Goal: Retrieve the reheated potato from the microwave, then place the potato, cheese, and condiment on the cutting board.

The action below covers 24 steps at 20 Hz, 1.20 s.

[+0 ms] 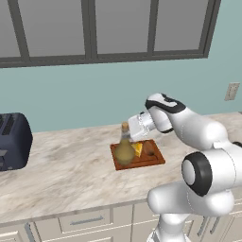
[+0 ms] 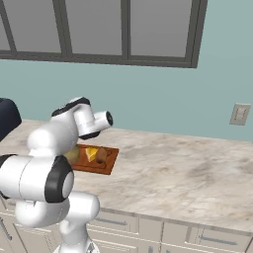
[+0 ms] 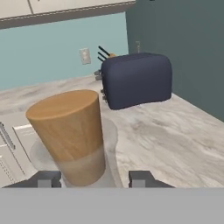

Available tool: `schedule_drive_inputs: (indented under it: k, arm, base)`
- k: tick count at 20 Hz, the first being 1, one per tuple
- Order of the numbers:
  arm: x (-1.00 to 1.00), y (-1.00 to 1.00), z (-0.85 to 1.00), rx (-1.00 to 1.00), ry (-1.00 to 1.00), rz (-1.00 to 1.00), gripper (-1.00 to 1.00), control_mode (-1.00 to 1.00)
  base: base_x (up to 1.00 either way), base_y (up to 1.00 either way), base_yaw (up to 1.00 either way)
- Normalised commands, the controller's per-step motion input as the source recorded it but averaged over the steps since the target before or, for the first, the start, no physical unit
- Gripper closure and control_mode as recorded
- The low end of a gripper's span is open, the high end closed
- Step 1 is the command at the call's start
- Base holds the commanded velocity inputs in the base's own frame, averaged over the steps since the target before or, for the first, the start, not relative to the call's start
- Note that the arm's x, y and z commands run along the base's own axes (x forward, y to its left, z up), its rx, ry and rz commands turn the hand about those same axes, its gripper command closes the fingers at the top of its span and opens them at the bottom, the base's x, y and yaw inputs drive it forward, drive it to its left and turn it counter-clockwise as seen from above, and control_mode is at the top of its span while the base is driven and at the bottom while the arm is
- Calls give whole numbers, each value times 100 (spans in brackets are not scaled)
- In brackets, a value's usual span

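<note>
The condiment [image 1: 124, 150] is an olive-tan bottle with a cork stopper [image 3: 70, 127], upright over the left end of the cutting board [image 1: 153, 159]. My gripper [image 3: 94, 179] reaches in from the right and is shut on its neck, a dark finger tip on each side. The yellow cheese [image 1: 138, 149] and the brown potato [image 1: 149, 150] lie side by side on the board right of the bottle. In the right base view my arm hides most of the condiment [image 2: 72, 154], with the cheese [image 2: 91, 153] and potato [image 2: 102, 155] on the board [image 2: 106, 165]. The microwave is out of view.
A dark blue toaster [image 1: 14, 141] stands at the left end of the marble counter, also ahead of the hand [image 3: 138, 78]. A wall outlet [image 1: 231, 91] sits at the right. The counter runs on to the right of the board [image 2: 197, 173]. Windows line the back wall.
</note>
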Motion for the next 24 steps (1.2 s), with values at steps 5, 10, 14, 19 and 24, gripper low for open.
schedule_drive_inputs:
  k: [5, 10, 14, 19, 24]
  arm:
    - [11, -5, -7, 0, -8, 0, 100, -100]
    - [20, -6, -6, 1, -8, 0, 100, -100]
    - [19, -10, -11, 3, -3, 0, 100, -100]
    - [18, -3, -16, 7, 0, 0, 100, -100]
    - [22, -4, -14, 9, 0, 0, 100, -100]
  base:
    - [0, 0, 0]
    - [0, 0, 0]
    - [0, 0, 0]
    - [0, 0, 0]
    - [0, 0, 0]
